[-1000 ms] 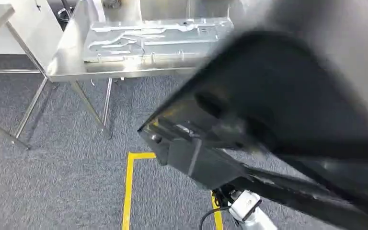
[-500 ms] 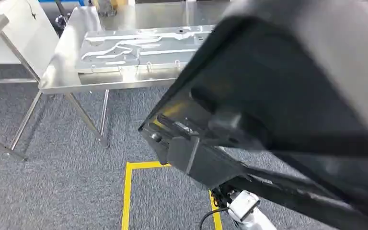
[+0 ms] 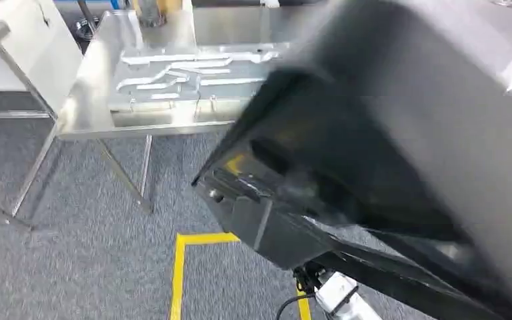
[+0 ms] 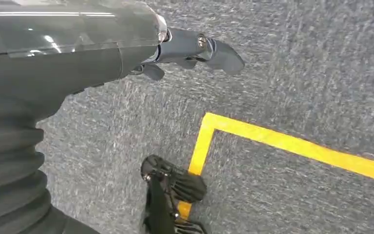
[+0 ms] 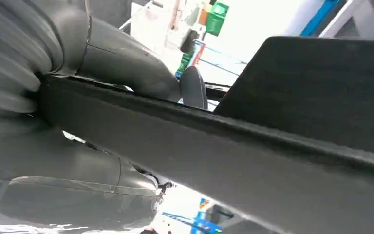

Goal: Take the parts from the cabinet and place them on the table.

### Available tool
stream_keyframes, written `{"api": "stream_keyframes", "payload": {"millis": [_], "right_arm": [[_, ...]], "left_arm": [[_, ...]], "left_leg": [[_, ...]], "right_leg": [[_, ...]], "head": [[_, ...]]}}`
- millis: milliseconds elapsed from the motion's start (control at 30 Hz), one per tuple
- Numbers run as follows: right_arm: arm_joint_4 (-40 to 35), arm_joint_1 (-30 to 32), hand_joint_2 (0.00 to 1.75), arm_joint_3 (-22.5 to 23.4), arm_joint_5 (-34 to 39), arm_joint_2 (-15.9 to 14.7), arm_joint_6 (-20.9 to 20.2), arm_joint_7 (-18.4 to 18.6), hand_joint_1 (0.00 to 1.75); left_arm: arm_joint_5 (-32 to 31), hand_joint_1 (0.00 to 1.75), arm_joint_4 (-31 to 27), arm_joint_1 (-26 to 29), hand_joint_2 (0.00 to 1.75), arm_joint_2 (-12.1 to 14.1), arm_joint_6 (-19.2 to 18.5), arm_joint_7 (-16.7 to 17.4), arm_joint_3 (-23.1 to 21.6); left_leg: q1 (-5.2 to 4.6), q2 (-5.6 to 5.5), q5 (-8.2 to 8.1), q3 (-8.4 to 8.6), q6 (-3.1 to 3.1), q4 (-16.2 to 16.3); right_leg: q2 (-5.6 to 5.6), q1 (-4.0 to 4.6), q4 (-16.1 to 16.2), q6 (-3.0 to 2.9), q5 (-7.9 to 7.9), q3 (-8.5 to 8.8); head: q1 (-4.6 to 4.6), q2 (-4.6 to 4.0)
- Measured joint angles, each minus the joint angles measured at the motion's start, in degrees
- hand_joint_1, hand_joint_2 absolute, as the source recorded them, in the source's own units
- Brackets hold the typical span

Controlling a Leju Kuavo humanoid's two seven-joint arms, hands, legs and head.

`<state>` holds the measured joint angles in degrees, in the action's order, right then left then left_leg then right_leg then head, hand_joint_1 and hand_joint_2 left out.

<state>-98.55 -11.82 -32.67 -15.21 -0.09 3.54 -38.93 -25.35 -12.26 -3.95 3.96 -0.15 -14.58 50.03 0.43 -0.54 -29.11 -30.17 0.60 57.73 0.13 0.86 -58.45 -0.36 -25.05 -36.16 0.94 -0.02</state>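
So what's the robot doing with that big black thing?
It is carrying a big black part toward a shiny metal table. Its right hand grips the part's edge, thumb on one side and fingers on the other. The left hand holds nothing and hangs over grey carpet with yellow tape. A flat metal plate already lies on the table. The part isn't there yet.

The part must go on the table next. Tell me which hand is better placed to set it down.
Right. The right hand already grips the black part, with the steel table ahead. The left hand hangs over the grey carpet, holding nothing.
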Motion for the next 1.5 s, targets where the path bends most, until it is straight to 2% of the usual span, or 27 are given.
{"api": "stream_keyframes", "payload": {"millis": [33, 133, 167, 267, 300, 333, 433, 467, 500, 600, 633, 667, 767, 800, 833, 933, 1000, 1033, 1100, 1133, 1167, 1267, 1300, 1333, 1367, 1433, 1500], "right_arm": [[-0.2, 0.1, 1.75, 0.0, -0.2, 0.0, 0.0, 0.0, 1.75], [-0.7, 0.0, 1.75, -0.5, -0.2, 0.2, -0.1, 0.2, 1.75], [-0.7, -0.2, 1.75, -0.6, -0.2, 0.2, -0.2, 0.3, 1.75], [-0.8, -0.2, 1.75, -1.1, -0.2, 0.3, -0.1, 0.7, 1.75], [-0.8, -0.1, 1.75, -1.2, -0.2, 0.3, 0.2, 0.8, 1.75], [-0.8, 0.0, 1.75, -1.3, -0.2, 0.3, 0.5, 0.8, 1.75], [-0.8, -0.1, 1.75, -1.5, -0.2, 0.3, 0.6, 0.9, 1.75], [-0.8, 0.0, 1.75, -1.5, -0.2, 0.3, 0.6, 0.9, 1.75], [-0.9, -0.1, 1.75, -1.5, -0.2, 0.3, 0.9, 0.7, 1.75], [-1.5, 0.2, 1.75, -1.5, -0.4, 0.3, 2.0, 0.2, 1.75], [-1.8, 0.2, 1.75, -1.5, -0.4, 0.3, 2.4, 0.0, 1.75], [-2.1, 0.1, 1.75, -1.5, -0.4, 0.3, 2.6, -0.1, 1.75], [-2.3, 0.5, 1.75, -1.5, -0.5, 0.2, 3.2, -0.4, 1.75], [-2.5, 0.7, 1.75, -1.5, -0.6, 0.2, 3.9, -0.4, 1.75], [-2.6, 0.8, 1.75, -1.5, -0.7, 0.1, 4.7, -0.4, 1.75], [-3.3, 0.4, 1.75, -0.9, 0.8, -0.4, 5.7, -0.4, 1.75], [-3.6, -0.1, 1.75, 0.1, 1.9, -1.1, 5.4, -0.4, 1.75], [-3.7, -0.2, 1.75, 0.6, 2.1, -1.3, 5.4, -0.3, 1.75], [-3.7, -0.4, 1.75, 1.3, 2.2, -1.5, 4.8, -0.4, 1.75], [-3.7, -0.5, 1.75, 1.5, 2.4, -1.5, 4.5, -0.4, 1.75], [-3.6, -0.8, 1.75, 1.6, 2.6, -1.6, 4.4, -0.4, 1.75], [-2.9, -1.2, 1.75, 1.7, 3.1, -1.6, 3.7, -0.6, 1.75], [-2.6, -1.2, 1.75, 1.7, 3.1, -1.6, 3.5, -0.6, 1.75], [-2.3, -1.2, 1.75, 1.7, 3.2, -1.6, 3.4, -0.6, 1.75], [-2.2, -1.2, 1.75, 1.7, 3.2, -1.6, 3.4, -0.7, 1.75], [-2.0, -1.2, 1.75, 1.7, 3.2, -1.6, 3.4, -0.7, 1.75], [-1.9, -1.4, 1.75, 1.7, 3.2, -1.6, 3.4, -0.9, 1.75]], "left_arm": [[0.0, 0.00, 0.0, 0.2, 1.75, 0.1, 0.0, 0.1, 0.1], [0.0, 0.00, 0.0, 0.1, 1.75, 0.0, 0.0, 0.1, 0.2], [0.0, 0.00, 0.0, 0.0, 1.75, 0.0, 0.0, 0.1, 0.3], [0.0, 0.00, 0.0, 0.2, 1.75, 0.3, -0.2, -0.1, 0.4], [-0.2, 0.00, 0.0, 0.5, 1.75, 0.3, -0.2, -0.1, 0.4], [-0.2, 0.00, 0.0, 0.6, 1.75, 0.2, -0.2, -0.2, 0.4], [-0.3, 0.00, 0.0, 0.7, 1.75, 0.3, -0.2, -0.2, 0.4], [-0.3, 0.00, 0.0, 0.7, 1.75, 0.4, -0.2, -0.2, 0.4], [-0.4, 0.00, 0.0, 0.5, 1.75, 0.4, -0.2, -0.3, 0.5], [-0.4, 0.00, 0.0, 0.7, 1.75, 0.4, -0.2, -0.3, 0.7], [-0.4, 0.00, 0.0, 0.7, 1.75, 0.4, -0.2, -0.3, 0.8], [-0.4, 0.00, 0.0, 0.6, 1.75, 0.4, -0.2, -0.3, 0.9], [-0.4, 0.00, 0.0, 0.6, 1.75, 0.4, -0.2, -0.4, 1.2], [-0.4, 0.00, 0.0, 0.7, 1.75, 0.4, -0.2, -0.4, 1.3], [-0.4, 0.00, 0.0, 0.8, 1.75, 0.4, -0.2, -0.5, 1.4], [-0.7, 0.00, 0.0, 0.8, 1.75, 0.4, -0.3, -0.8, 1.4], [-0.9, 0.00, 0.0, 0.6, 1.75, 0.0, -0.4, -0.9, 1.5], [-1.1, 0.00, 0.0, 0.6, 1.75, 0.0, -0.5, -0.9, 1.5], [-1.2, 0.00, 0.0, 0.6, 1.75, 0.0, -0.7, -0.9, 1.6], [-1.2, 0.00, 0.0, 0.5, 1.75, -0.1, -0.7, -0.8, 1.6], [-1.4, 0.00, 0.0, 0.3, 1.75, -0.2, -0.7, -0.8, 1.6], [-1.4, 0.00, 0.0, 0.3, 1.75, -0.3, -0.4, -0.7, 1.7], [-1.4, 0.00, 0.0, 0.5, 1.75, -0.3, -0.3, -0.6, 1.7], [-1.4, 0.00, 0.0, 0.6, 1.75, -0.3, -0.3, -0.6, 1.7], [-1.4, 0.00, 0.0, 0.6, 1.75, -0.4, -0.2, -0.6, 1.7], [-1.4, 0.00, 0.0, 0.6, 1.75, -0.3, -0.1, -0.5, 1.8], [-1.4, 0.00, 0.0, 0.6, 1.75, -0.4, 0.0, -0.5, 1.8]], "left_leg": [[-0.04, 0.04, 0.01, 0.76, -0.34, 0.4], [0.04, 0.24, -0.78, 1.14, -1.12, 1.8], [0.10, 0.26, -1.82, -0.46, -1.38, 4.8], [0.37, 0.26, -6.38, -8.32, -1.92, 16.4], [0.43, 0.26, -5.97, -9.76, -2.16, 17.3], [0.53, 0.26, -4.05, -9.81, -2.30, 15.5], [0.73, 0.38, 6.23, -5.85, -2.19, 2.2], [0.43, 0.37, 4.83, -5.86, -2.13, 1.2], [0.20, 0.39, 4.43, -5.59, -1.20, 1.2], [0.41, 0.15, 4.74, -5.08, -0.24, 0.8], [0.48, 0.15, 4.58, -4.54, 0.02, 0.5], [0.47, 0.15, 4.33, -4.19, 0.36, 0.4], [0.26, 0.18, 3.32, -3.45, 0.74, 0.4], [0.19, 0.16, 2.94, -2.98, 0.78, 0.4], [0.12, 0.11, 2.46, -2.30, 0.78, 0.4], [-0.13, -0.02, 0.88, -0.13, 0.61, 0.2], [-0.20, -0.05, 0.24, 0.41, -0.04, 0.3], [-0.13, 0.01, -0.03, 0.52, -0.45, -0.1], [-0.24, 0.10, 0.46, 1.64, -1.29, 0.5], [0.02, 0.18, -0.35, 1.53, -1.36, 1.2], [-0.02, 0.19, -1.04, 0.52, -1.46, 3.6], [0.27, 0.19, -6.01, -7.12, -2.29, 15.8], [0.31, 0.19, -6.17, -9.00, -2.46, 17.7], [0.37, 0.20, -4.57, -9.49, -2.56, 16.8], [0.43, 0.22, -1.77, -8.84, -2.64, 13.5], [0.45, 0.26, 5.58, -5.52, -2.64, 3.5], [-0.18, 0.43, 4.14, -5.16, -1.89, -0.1]], "right_leg": [[0.04, -0.01, 0.3, -0.17, 0.50, 0.09], [-0.04, -0.61, 1.5, -0.74, -0.17, 2.84], [-0.16, -0.68, 1.6, -1.03, -0.51, 3.38], [-0.16, -0.74, 1.6, -1.23, -1.58, 4.28], [-0.05, -0.80, 1.6, -1.17, -1.97, 4.74], [0.07, -0.86, 1.5, -1.04, -2.43, 5.35], [0.07, -1.03, 1.5, -0.33, -4.20, 7.50], [0.08, -0.85, 1.2, 0.04, -4.57, 7.70], [0.16, -0.79, 1.3, 0.37, -4.74, 7.17], [0.16, -0.74, 1.1, 1.40, -5.22, 7.80], [0.14, -0.91, -0.3, 1.71, -5.45, 7.41], [0.11, -1.01, -3.4, 1.96, -6.27, 5.75], [0.11, -1.06, -16.4, 2.44, -11.55, -2.89], [0.11, -1.05, -17.6, 2.31, -11.52, -4.37], [0.12, -1.04, -16.2, 2.13, -9.88, -4.59], [0.05, -0.56, -2.2, 0.40, 0.68, -0.30], [0.05, -0.08, -0.3, 0.18, -0.53, 0.03], [0.11, 0.06, -0.1, -0.19, 0.10, 0.33], [0.19, -0.14, 0.7, -0.96, 0.15, 1.58], [0.11, -0.54, 1.5, -1.00, 0.20, 2.58], [0.08, -0.56, 1.8, -1.36, -0.03, 3.29], [0.06, -0.54, 1.8, -1.65, -1.07, 4.12], [0.13, -0.57, 1.7, -1.60, -1.45, 4.49], [0.23, -0.60, 1.7, -1.52, -1.88, 5.02], [0.24, -0.63, 1.7, -1.39, -2.37, 5.65], [0.16, -0.67, 1.7, -1.03, -3.60, 7.34], [0.12, -0.50, 1.5, -0.39, -4.20, 7.40]], "head": [[-0.02, 0.00], [0.00, 0.00], [0.00, 0.00], [0.00, 0.00], [0.00, 0.00], [0.00, 0.00], [-0.02, 0.00], [0.00, 0.00], [0.00, 0.00], [0.00, 0.00], [-0.02, 0.00], [-0.02, 0.00], [0.00, 0.00], [0.00, 0.00], [0.00, 0.00], [-0.02, 0.00], [-0.07, 0.00], [0.00, 0.00], [0.00, 0.00], [-0.02, 0.00], [0.02, 0.00], [0.02, 0.00], [0.02, 0.00], [0.02, 0.00], [0.02, 0.00], [0.02, 0.00], [0.02, 0.00]]}}
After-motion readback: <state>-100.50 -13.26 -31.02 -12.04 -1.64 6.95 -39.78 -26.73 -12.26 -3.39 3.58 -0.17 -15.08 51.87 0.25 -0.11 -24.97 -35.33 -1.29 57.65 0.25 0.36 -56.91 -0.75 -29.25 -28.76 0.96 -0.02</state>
